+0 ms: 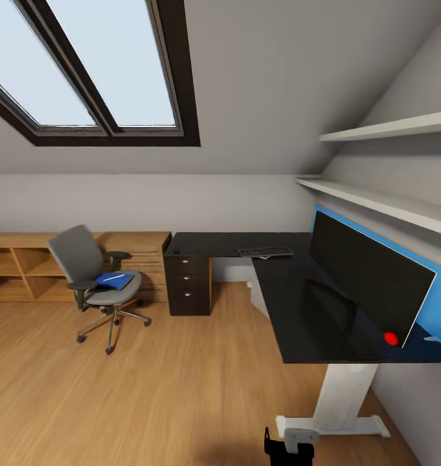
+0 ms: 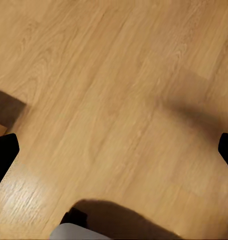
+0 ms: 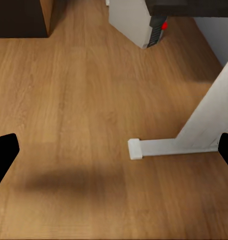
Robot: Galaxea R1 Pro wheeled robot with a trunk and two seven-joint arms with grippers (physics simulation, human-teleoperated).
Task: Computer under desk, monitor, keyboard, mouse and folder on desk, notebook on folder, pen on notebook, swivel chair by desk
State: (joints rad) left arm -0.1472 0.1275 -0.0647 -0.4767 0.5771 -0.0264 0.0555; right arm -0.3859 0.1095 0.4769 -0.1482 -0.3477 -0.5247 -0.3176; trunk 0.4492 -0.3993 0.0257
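The grey swivel chair (image 1: 85,265) stands on the floor left of the black desk (image 1: 291,304). The blue folder (image 1: 114,281) lies on its seat, with the white pen (image 1: 115,277) on top. The monitor (image 1: 369,275) stands on the desk's right wing, and the keyboard (image 1: 266,252) lies near the corner. A small dark lump at the desk's far left end looks like the mouse (image 1: 176,251). The pale computer (image 3: 134,22) sits under the desk. The notebook is hidden. My left gripper (image 2: 114,152) and right gripper (image 3: 114,155) hang open over bare floor, holding nothing.
The desk's drawers (image 1: 188,285) have a light wooden shelf unit (image 1: 26,265) to their left, along the back wall. The desk's white leg and foot (image 3: 194,142) stand on the floor just ahead of my right gripper. Open wooden floor (image 1: 182,375) lies between me and the chair.
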